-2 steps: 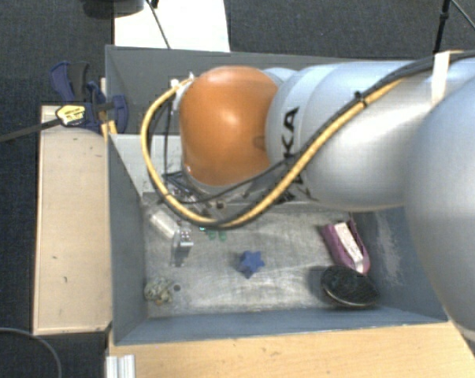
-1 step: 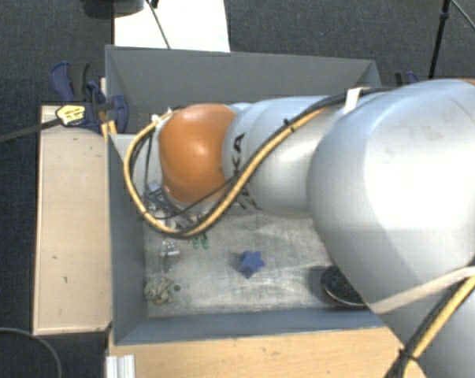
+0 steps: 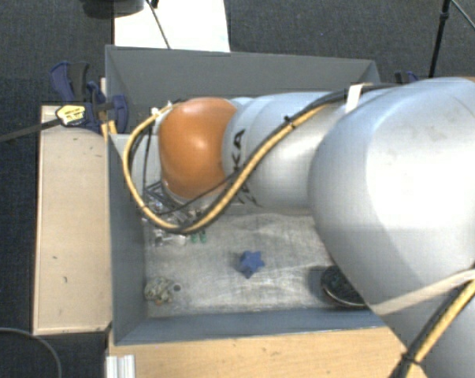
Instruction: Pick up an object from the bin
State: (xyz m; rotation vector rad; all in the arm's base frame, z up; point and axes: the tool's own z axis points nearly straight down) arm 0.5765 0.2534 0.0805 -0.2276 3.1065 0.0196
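Note:
My gripper hangs low over the left part of the bin, under the orange wrist cover, which hides most of it. Just below it on the floor lies a small pale thing with green bits; whether the gripper touches it I cannot tell. A small blue star-like piece lies to the right of the gripper, near the middle of the floor. A little speckled grey-brown lump sits in the front left corner, apart from the gripper.
A dark round disc-like thing lies at the front right, partly under the arm. The thick silver arm with its yellow cable covers the bin's right and back parts. The bin's left wall stands close to the gripper.

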